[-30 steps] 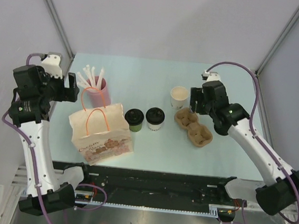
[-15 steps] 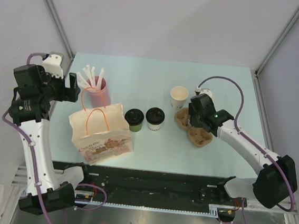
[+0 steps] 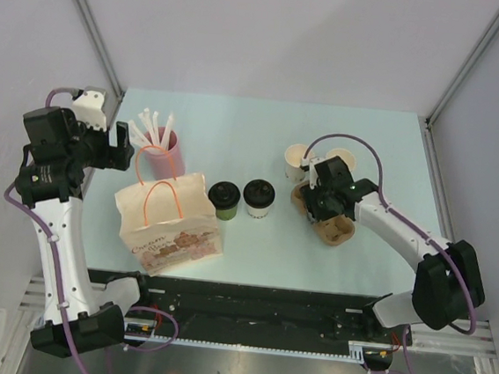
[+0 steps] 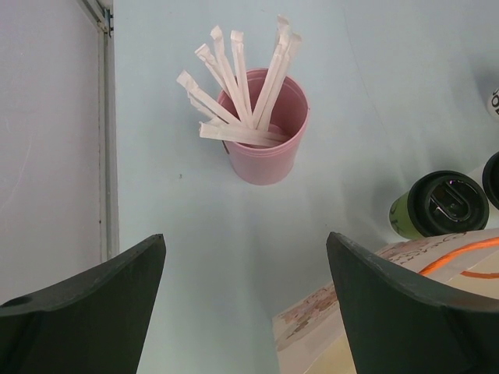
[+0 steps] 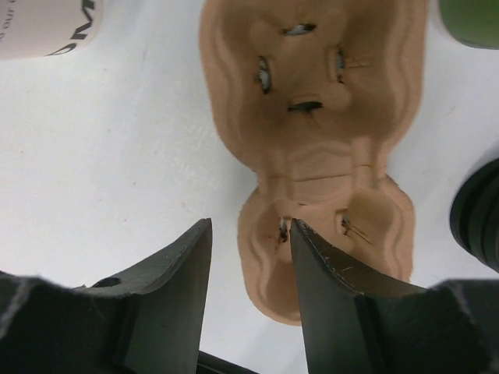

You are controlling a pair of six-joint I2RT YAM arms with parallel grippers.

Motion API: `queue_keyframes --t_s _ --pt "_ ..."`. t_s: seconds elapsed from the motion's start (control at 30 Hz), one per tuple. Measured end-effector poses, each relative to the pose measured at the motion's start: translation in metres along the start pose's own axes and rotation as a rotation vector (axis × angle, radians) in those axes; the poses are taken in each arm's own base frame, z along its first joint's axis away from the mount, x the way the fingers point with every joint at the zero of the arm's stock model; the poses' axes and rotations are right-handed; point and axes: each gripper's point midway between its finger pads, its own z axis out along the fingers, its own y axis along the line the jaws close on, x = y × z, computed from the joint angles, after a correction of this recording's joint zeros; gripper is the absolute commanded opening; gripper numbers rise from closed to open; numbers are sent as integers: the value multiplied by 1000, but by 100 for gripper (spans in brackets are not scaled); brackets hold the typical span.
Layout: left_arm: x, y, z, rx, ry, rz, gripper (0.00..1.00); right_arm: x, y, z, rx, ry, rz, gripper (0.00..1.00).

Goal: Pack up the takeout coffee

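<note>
The takeout coffee stands mid-table: a dark green cup (image 3: 223, 200) (image 4: 439, 206) and a white cup (image 3: 258, 198), each with a black lid. The green cup and the white cup's lid edge (image 4: 493, 179) show in the left wrist view. My left gripper (image 3: 119, 143) (image 4: 245, 238) hangs open and empty above the table, to the left of the pink cup and the bag. My right gripper (image 3: 320, 210) (image 5: 250, 226) is low over the brown pulp tray (image 3: 337, 230) (image 5: 312, 117). It is open, one finger inside the near well and the other outside, with the well's rim between them.
A printed paper bag (image 3: 169, 219) (image 4: 421, 300) with orange handles stands left of the cups. Behind it is a pink cup of wrapped straws (image 3: 161, 146) (image 4: 263, 136). Two lidless white cups stand behind the tray.
My right arm swung in and came down onto the tray, its jaws narrowing around the near well's rim. That uncovered the second lidless white cup. The left arm stayed still.
</note>
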Motion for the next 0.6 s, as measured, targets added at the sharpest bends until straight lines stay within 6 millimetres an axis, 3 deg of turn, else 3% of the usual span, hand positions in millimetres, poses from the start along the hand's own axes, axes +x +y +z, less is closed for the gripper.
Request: queue_keyframes --t_s 0.17,0.37,0.6 --pt "1 1 2 2 5 2 90 5 10 9 -32 32 -13 43" --pt "0 -1 2 16 0 24 90 15 2 20 13 81 -7 42" --pt "0 -1 2 19 -1 31 90 15 -3 22 36 83 17 29"
